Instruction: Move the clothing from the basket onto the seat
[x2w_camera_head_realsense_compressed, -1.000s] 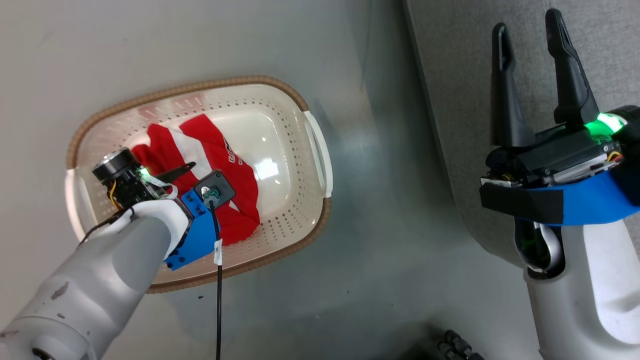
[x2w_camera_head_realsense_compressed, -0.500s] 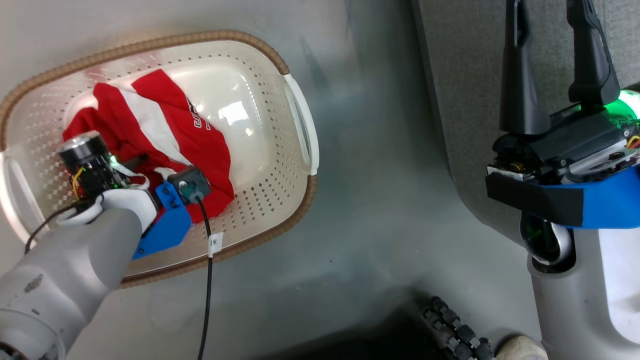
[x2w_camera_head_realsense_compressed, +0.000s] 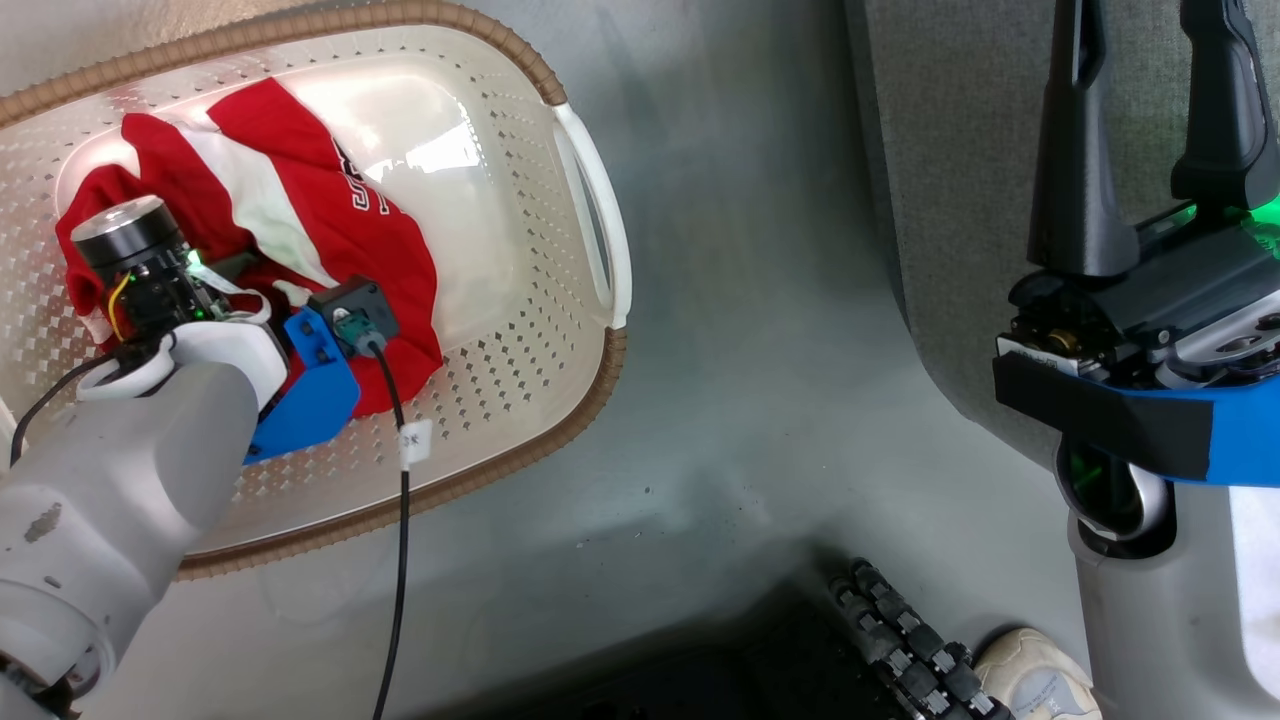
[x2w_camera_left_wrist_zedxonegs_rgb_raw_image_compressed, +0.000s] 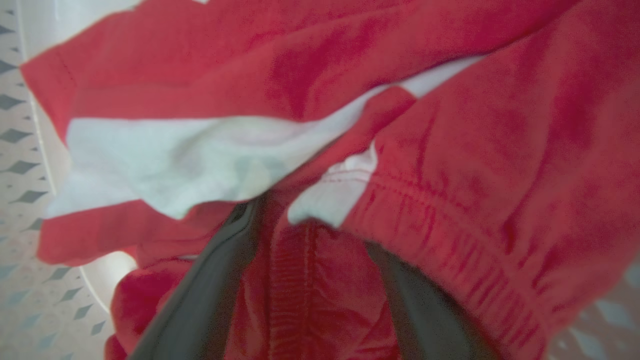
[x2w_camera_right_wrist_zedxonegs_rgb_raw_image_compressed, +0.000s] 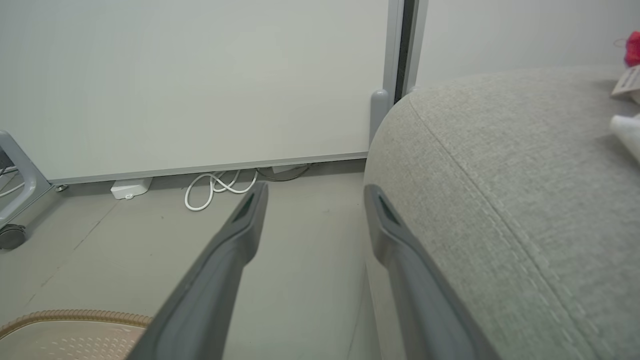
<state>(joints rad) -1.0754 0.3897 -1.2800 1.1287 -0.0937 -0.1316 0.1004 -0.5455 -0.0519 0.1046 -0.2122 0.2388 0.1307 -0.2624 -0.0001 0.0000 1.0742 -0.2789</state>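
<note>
The grey seat (x2w_camera_head_realsense_compressed: 960, 150) lies to the right of the basket (x2w_camera_head_realsense_compressed: 500, 340), where the red clothing (x2w_camera_head_realsense_compressed: 380, 240) is bunched right at the left gripper (x2w_camera_left_wrist_zedxonegs_rgb_raw_image_compressed: 312, 235), jaws spread astride a fold but not pinching it, while the right gripper (x2w_camera_right_wrist_zedxonegs_rgb_raw_image_compressed: 316, 190) hangs wide open, empty, beside the seat.

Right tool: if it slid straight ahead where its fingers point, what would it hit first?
Probably the seat: the right tool points along its rounded side, one finger lined up with the fabric. Between the fingers lies bare floor, then the white wall. Depth is unclear.
</note>
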